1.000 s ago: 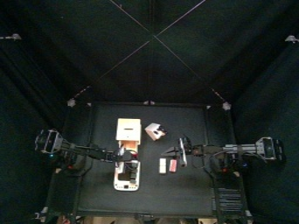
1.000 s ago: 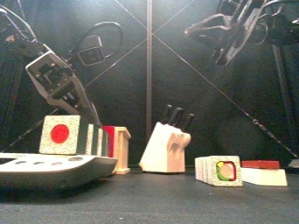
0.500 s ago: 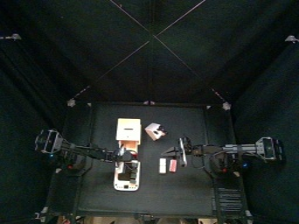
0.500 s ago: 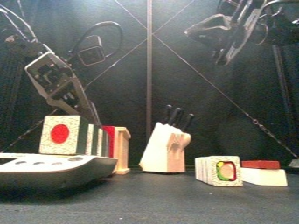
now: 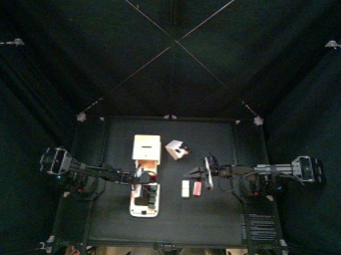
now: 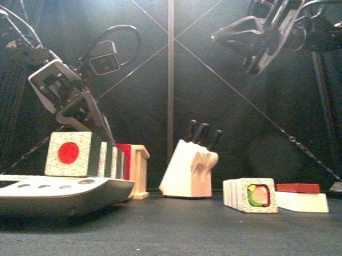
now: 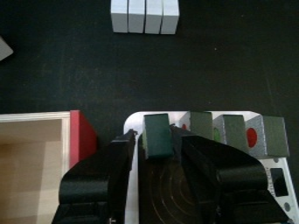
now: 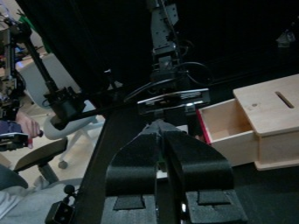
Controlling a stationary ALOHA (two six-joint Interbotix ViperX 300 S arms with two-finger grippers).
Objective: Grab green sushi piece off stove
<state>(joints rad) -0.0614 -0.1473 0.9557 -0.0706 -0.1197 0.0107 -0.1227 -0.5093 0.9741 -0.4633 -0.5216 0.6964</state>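
The right gripper (image 8: 165,131) rises into view with its two black jaws pressed together at the tips, nothing between them. Just beyond sits a pale wooden box (image 8: 267,122) with a red edge on the black table (image 8: 128,131). Behind it stands the other arm (image 8: 163,61), upright. Past the curtain there's a room (an office chair (image 8: 41,157) shows there)

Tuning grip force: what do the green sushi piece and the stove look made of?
Green sushi piece: probably painted wood; flat matte green faces, crisp block edges. Stove: likely smooth plastic or painted wood; glossy white rim around a dark top. Neither is certain from looks alone.
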